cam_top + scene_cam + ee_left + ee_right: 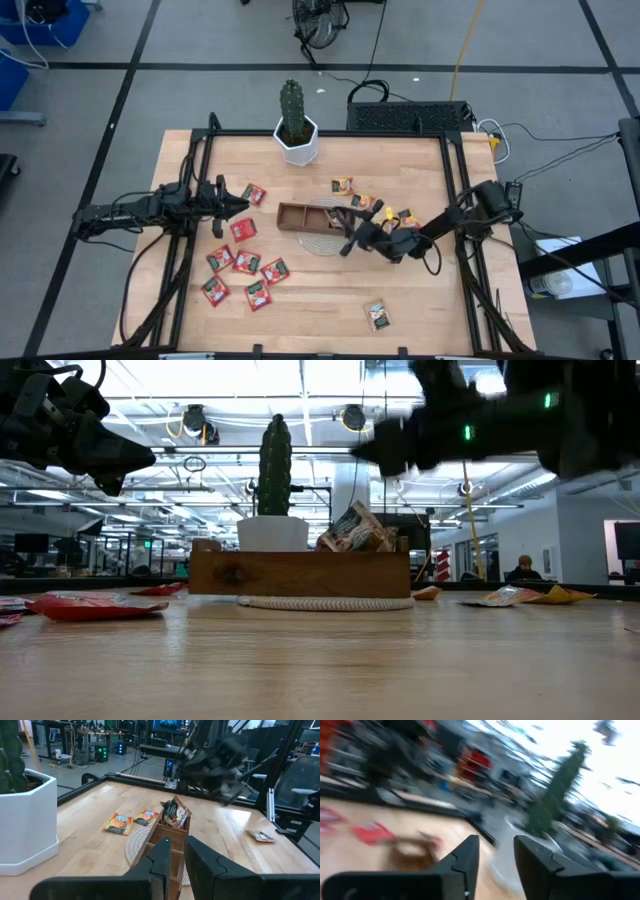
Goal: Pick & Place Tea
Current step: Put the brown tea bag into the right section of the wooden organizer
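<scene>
Closest to the table's front edge, a lone grey-white sachet (377, 315) lies apart, still to be collected.

Farther in, red sachets (245, 262) are scattered on the left half of the table (330, 300), within reach of the left gripper (243, 205), which hovers near them; its fingers (162, 860) are nearly together with nothing between them, apparently waiting. At mid-table the right gripper (350, 240) hangs just beside the right end of the wooden tray (295, 214); its fingers (470, 857) are parted and empty, likely having let go, since a sachet (175, 812) stands propped in that end compartment. Orange-yellow sachets (343, 185) lie beyond the tray, and farthest back stands a cactus in a white pot (297, 140).
</scene>
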Robot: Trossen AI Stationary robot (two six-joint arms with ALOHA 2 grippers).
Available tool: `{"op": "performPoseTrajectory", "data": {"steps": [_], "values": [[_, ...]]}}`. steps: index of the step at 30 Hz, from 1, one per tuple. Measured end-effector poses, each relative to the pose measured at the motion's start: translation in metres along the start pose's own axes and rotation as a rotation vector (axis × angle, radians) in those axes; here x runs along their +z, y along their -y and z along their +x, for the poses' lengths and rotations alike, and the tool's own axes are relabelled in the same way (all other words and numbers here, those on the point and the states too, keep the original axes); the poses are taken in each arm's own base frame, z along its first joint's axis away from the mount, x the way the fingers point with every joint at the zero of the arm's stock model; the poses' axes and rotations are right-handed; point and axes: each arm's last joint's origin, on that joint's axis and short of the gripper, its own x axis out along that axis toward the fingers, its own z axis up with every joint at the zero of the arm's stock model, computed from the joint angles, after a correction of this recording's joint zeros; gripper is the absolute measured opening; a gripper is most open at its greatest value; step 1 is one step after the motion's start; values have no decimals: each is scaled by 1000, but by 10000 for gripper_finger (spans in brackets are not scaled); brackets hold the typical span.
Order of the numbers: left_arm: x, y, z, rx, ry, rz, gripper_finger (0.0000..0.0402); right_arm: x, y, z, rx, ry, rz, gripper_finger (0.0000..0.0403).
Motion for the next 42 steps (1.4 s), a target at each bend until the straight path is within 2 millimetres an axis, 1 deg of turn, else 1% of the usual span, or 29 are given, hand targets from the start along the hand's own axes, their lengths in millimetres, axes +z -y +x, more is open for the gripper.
{"op": "performPoseTrajectory", "data": {"steps": [2,4,6,7,8,10,12,15,17,19,22,25,32,34,38,42], "values": [[0,0,0,0,0,0,58,19,-4,4,119,26,-21,84],[0,0,0,0,0,0,58,38,-10,12,277,-39,-96,50],[0,0,0,0,0,0,58,56,-15,24,421,-197,-172,15],[0,0,0,0,0,0,58,62,-15,30,467,-295,-199,8],[0,0,0,0,0,0,58,65,-14,36,478,-392,-217,7],[0,0,0,0,0,0,58,60,-11,46,472,-569,-266,2],[0,0,0,0,0,0,58,46,-9,52,473,-714,-298,1],[0,0,0,0,0,0,58,25,-9,58,533,-838,-251,0],[0,0,0,0,0,0,58,13,-9,60,530,-893,-242,0],[0,0,0,0,0,0,58,6,-10,60,521,-923,-254,0],[0,0,0,0,0,0,58,6,-9,62,514,-914,-245,0],[0,0,0,0,0,0,58,11,-8,61,518,-902,-240,0],[0,0,0,0,0,0,58,31,-3,57,527,-833,-206,0],[0,0,0,0,0,0,58,34,0,57,506,-818,-220,0],[0,0,0,0,0,0,58,29,8,59,482,-861,-264,0],[0,0,0,0,0,0,58,23,13,61,494,-926,-217,0]]}}
